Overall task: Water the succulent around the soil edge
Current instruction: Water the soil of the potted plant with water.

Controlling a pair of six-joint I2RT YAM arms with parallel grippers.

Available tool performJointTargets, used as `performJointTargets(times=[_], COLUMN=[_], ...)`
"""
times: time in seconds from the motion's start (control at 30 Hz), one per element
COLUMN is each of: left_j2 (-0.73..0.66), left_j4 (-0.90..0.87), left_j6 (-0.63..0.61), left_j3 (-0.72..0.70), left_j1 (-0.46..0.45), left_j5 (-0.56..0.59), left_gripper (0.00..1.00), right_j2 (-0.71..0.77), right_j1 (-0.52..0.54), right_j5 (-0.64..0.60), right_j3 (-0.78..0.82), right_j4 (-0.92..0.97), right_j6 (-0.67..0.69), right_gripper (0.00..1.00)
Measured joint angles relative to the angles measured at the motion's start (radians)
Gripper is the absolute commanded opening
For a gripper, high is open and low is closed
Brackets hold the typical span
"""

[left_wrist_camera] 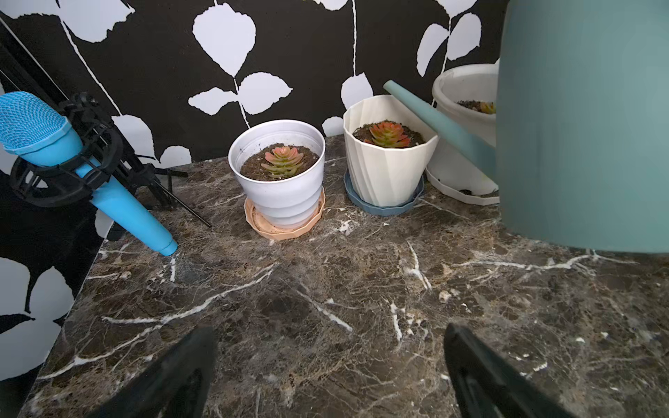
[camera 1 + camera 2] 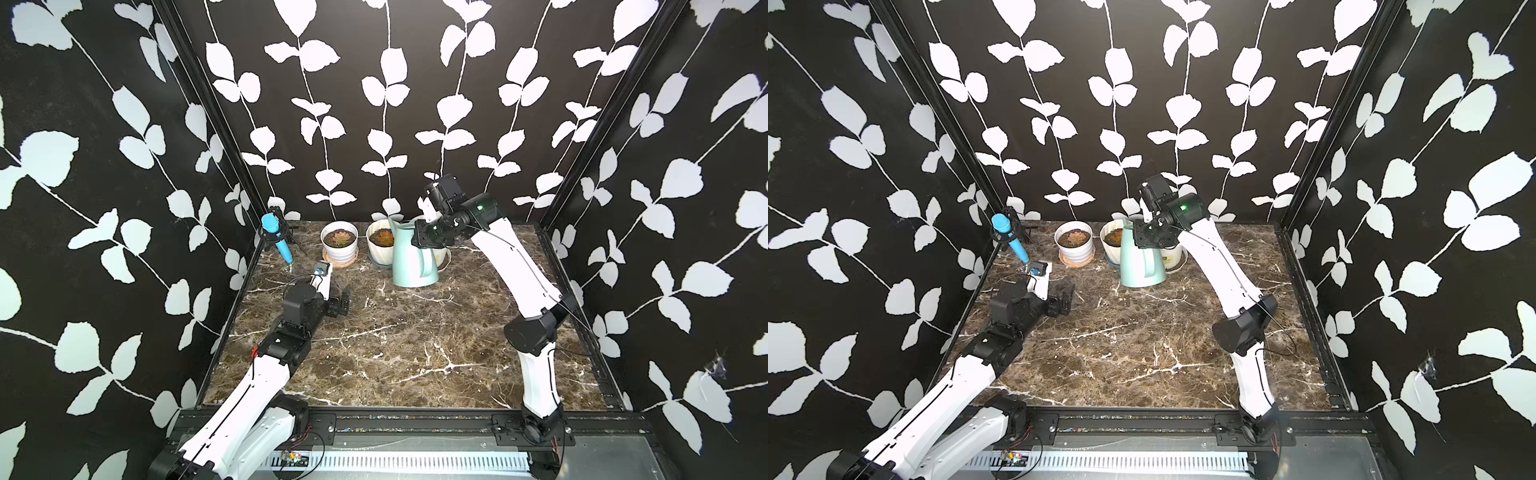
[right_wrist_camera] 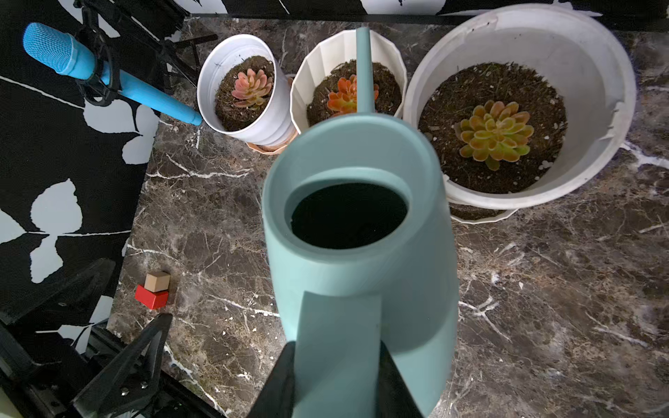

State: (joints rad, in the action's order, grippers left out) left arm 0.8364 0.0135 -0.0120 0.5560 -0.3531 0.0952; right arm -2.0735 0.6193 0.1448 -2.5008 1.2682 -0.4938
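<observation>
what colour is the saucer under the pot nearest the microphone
Pale peach; the saucer shows best in the left wrist view.

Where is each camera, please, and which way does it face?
Top views: high in front, facing down and back; left arm, right arm show.
Left wrist: low over the table, facing the potted succulents; open left tool shows.
Right wrist: above the watering can, looking down; right tool grips its handle.
Shared: both wrist views show the blue microphone.

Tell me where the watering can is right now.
In both top views the watering can is upright at the back middle of the table, in front of the ribbed pot and the large white pot, handle in the right gripper.
</observation>
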Motion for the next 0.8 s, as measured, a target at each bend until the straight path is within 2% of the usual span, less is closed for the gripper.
performJointTargets(times=[0.37, 0.8], left_j2=[0.0, 0.0], left_j4=[0.0, 0.0], left_j6=[0.0, 0.0], left_j3=[0.0, 0.0], left_j1=[0.0, -0.005], left_j5=[0.0, 0.0], left_gripper=[0.99, 0.99], right_j2=[0.067, 0.175], right_j1=[-0.001, -0.001], right_j5=[-0.011, -0.01], right_j3=[0.098, 0.288], right_j4=[-0.012, -0.088], right_j6=[0.009, 0.016], right_gripper=[0.0, 0.0])
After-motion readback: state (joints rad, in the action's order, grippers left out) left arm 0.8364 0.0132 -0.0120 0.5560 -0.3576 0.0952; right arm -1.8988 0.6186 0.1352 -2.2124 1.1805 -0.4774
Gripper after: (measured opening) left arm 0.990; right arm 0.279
